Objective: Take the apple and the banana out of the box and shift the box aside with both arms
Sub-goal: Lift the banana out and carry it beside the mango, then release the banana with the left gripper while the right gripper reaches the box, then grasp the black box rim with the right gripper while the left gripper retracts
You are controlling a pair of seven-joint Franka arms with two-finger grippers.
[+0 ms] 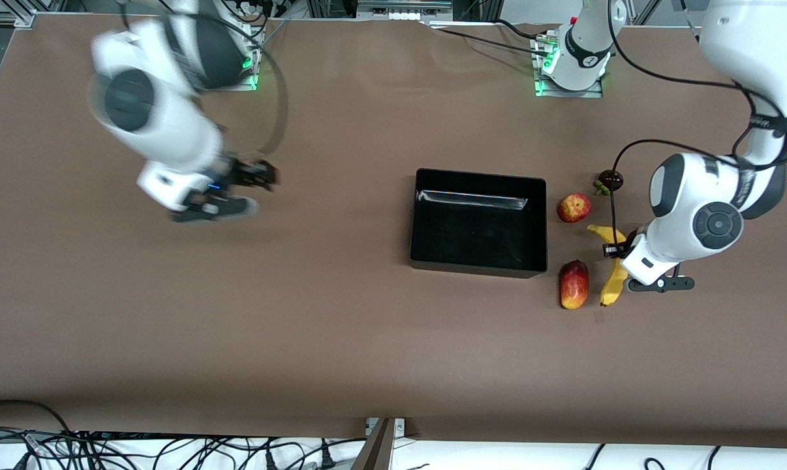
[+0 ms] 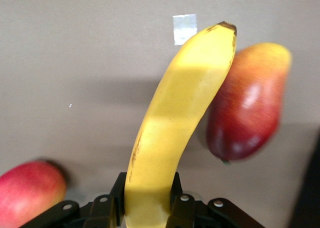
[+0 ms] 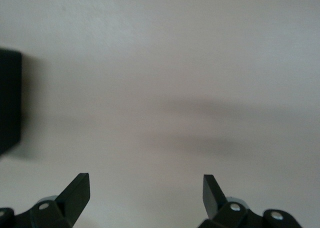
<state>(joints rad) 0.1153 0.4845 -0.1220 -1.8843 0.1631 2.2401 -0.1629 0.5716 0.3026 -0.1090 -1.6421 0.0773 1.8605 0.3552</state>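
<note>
The black box [image 1: 478, 261] stands mid-table and holds nothing. The apple [image 1: 574, 207] lies beside it toward the left arm's end. The yellow banana [image 1: 614, 281] lies a little nearer the front camera. My left gripper [image 1: 618, 250] is shut on the banana's middle; in the left wrist view the fingers [image 2: 176, 188] press both sides of the banana [image 2: 180, 103]. My right gripper [image 1: 263, 175] is open and empty over bare table toward the right arm's end, with its fingers spread wide in the right wrist view [image 3: 145, 188].
A red-yellow mango [image 1: 574, 284] lies beside the banana, nearer the front camera than the apple, and shows in the left wrist view [image 2: 250, 103]. A small dark fruit [image 1: 610, 179] lies farther back. A bit of white tape [image 2: 184, 28] is on the table.
</note>
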